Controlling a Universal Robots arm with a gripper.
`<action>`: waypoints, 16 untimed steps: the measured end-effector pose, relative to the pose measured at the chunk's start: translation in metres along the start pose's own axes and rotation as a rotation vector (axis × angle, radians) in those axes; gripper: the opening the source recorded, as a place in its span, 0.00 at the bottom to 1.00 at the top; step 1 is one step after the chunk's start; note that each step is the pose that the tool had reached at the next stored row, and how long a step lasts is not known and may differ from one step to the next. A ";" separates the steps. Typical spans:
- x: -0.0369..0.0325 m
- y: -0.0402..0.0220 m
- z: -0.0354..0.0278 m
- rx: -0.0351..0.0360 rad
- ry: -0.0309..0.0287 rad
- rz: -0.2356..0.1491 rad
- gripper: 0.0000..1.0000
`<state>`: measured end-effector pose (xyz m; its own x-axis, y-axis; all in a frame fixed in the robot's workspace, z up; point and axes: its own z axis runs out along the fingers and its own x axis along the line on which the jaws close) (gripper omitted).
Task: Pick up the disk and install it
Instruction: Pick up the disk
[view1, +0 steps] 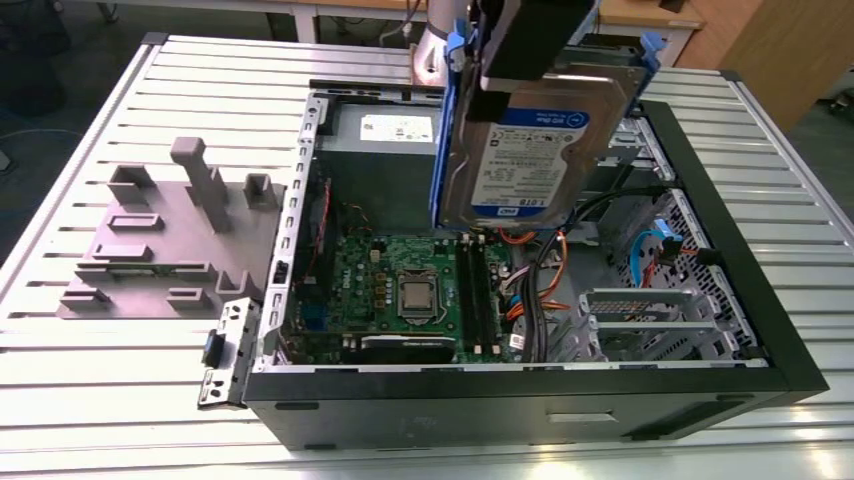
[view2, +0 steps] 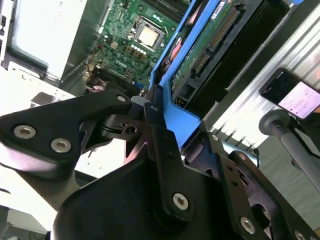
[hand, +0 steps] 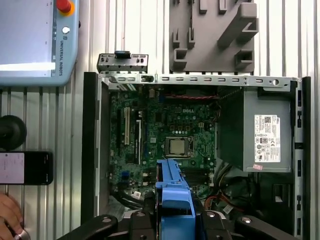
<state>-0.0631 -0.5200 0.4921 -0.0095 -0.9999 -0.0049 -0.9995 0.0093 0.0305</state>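
Observation:
The disk (view1: 541, 150), a silver drive with a white-and-blue label in a blue carrier frame, hangs upright over the open computer case (view1: 747, 300). My gripper (view1: 534, 65) is shut on its upper edge. In the second wrist view the black fingers (view2: 152, 125) clamp the blue frame (view2: 182, 120), and the drive's green circuit side (view2: 210, 45) faces away. In the first wrist view the blue frame (hand: 175, 192) sits over the motherboard (hand: 170, 130), near the processor (hand: 176, 146).
Inside the case are a grey power supply box (view1: 394, 135) and a metal drive cage (view1: 647, 320). A grey fixture plate (view1: 174, 240) lies on the slatted table at the exterior view's left. A teach pendant (hand: 35, 40), a phone (hand: 25, 167) and a hand (hand: 7, 215) lie beside the case.

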 end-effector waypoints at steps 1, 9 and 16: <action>0.0026 -0.0009 0.0002 0.0000 0.0000 0.000 0.37; 0.0080 -0.0209 0.0011 0.0000 0.0000 0.000 0.37; 0.0080 -0.0512 0.0015 0.0000 0.0000 0.000 0.37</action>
<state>-0.0121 -0.5285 0.4890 -0.0094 -0.9999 -0.0048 -0.9995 0.0093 0.0305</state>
